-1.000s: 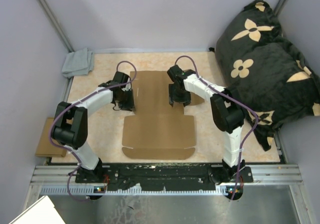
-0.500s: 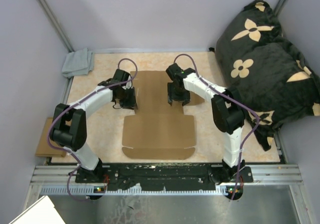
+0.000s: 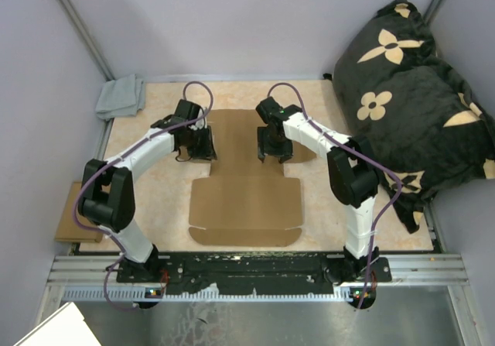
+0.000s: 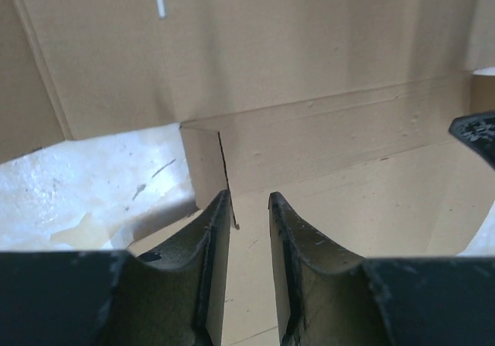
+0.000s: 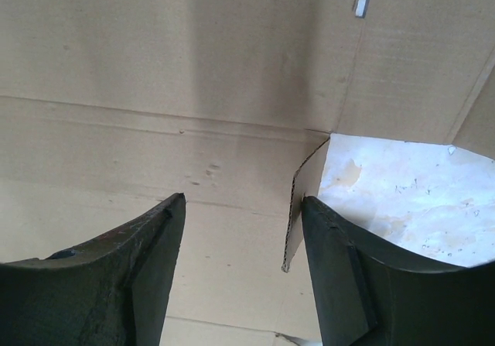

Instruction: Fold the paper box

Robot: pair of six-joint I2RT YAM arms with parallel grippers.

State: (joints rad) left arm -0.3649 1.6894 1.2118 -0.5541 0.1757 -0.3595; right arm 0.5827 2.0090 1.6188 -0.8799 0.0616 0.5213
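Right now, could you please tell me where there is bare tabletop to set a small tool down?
Free: the back strip of the table between the grey cloth and the pillow; also the near-left patch between the paper box and the left arm. Crowded: the box's far half, where the left gripper and right gripper sit.

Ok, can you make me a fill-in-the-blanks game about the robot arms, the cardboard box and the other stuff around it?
1. The grey cloth lies at the far ___ corner of the table.
2. The black pillow has beige ___ on it.
3. The left gripper and the right gripper both hover over the paper box with jaws ___.

Missing words: left; flowers; open.
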